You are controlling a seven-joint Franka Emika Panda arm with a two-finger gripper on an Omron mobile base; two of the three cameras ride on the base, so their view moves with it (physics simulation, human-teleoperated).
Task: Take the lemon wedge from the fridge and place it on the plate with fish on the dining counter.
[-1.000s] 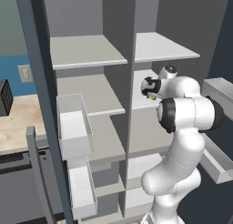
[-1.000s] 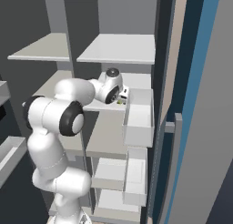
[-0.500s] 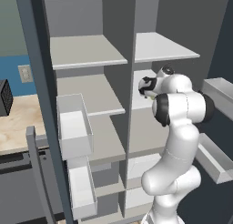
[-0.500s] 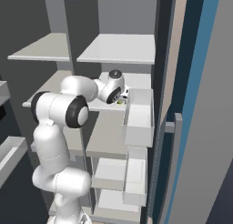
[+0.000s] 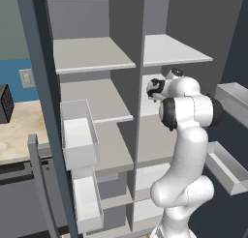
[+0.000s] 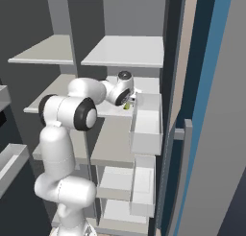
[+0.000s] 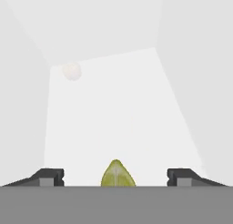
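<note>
The fridge [image 5: 145, 63] is seen with both doors swung wide, so that its light grey shelves [image 5: 92, 55] and the divider between the two columns are exposed. Bins [image 5: 77, 135] are mounted on the inside of the left door, and two further bins are carried on the right door. To the left of the fridge, a beige worktop [image 5: 19, 128] is set against a blue wall, on which a socket plate [image 5: 25, 77] is fitted.

The arm is extended into the right-hand column at the middle shelf level. The gripper [image 7: 116, 177] is held just above the pale shelf floor [image 7: 118, 118], with its two fingertips [image 7: 48, 176] standing well apart. The lemon wedge [image 7: 117, 175] is located on the shelf between the fingertips, clear of both; nothing is gripped. In the right base view, the wedge [image 6: 127, 106] is visible as a small yellow-green spot just beside the hand. A faint round pale object [image 7: 72, 71] is located in the far left corner of the shelf; its identity cannot be told.
</note>
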